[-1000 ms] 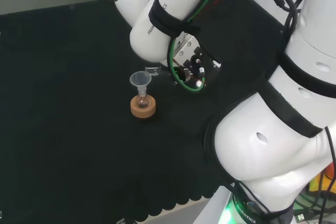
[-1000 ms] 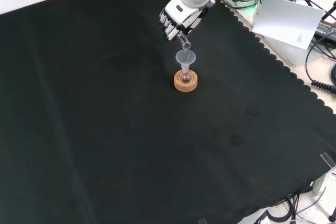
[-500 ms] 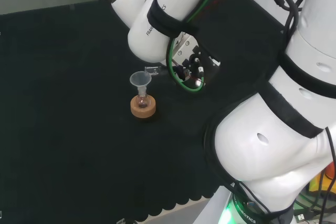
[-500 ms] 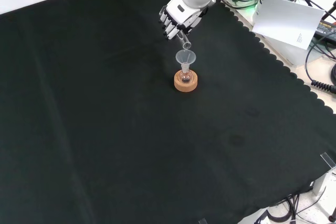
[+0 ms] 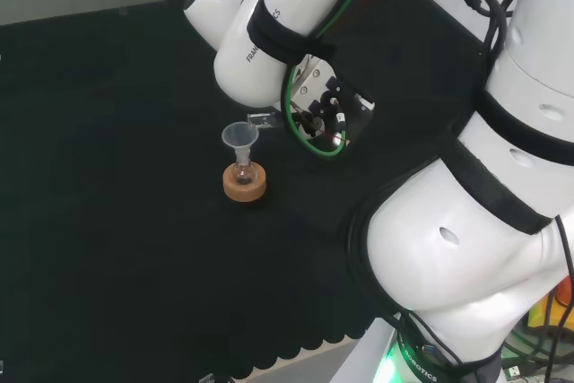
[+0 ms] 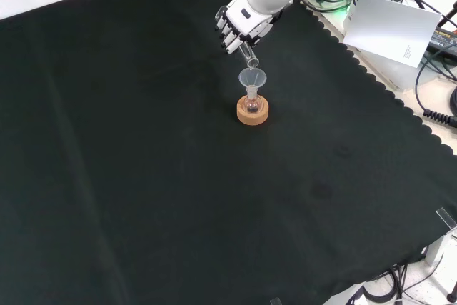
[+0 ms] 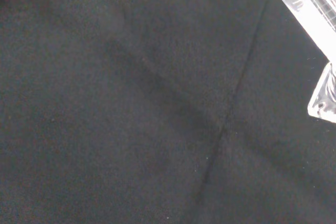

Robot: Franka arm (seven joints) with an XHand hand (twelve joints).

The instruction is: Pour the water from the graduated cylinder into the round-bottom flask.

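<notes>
Above the cork ring (image 6: 253, 111), the round-bottom flask (image 6: 252, 104) carries a funnel (image 6: 252, 78); the hand (image 6: 239, 28), fingers curled round the graduated cylinder (image 6: 248, 53), holds it tilted, long axis slanting down toward the funnel, mouth just beside its rim

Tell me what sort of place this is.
Most likely a robotics lab bench set up for chemistry-style work: a black cloth covers it, a small round-bottom flask with a funnel sits on a cork ring, and the hand tips a graduated cylinder over it.
</notes>
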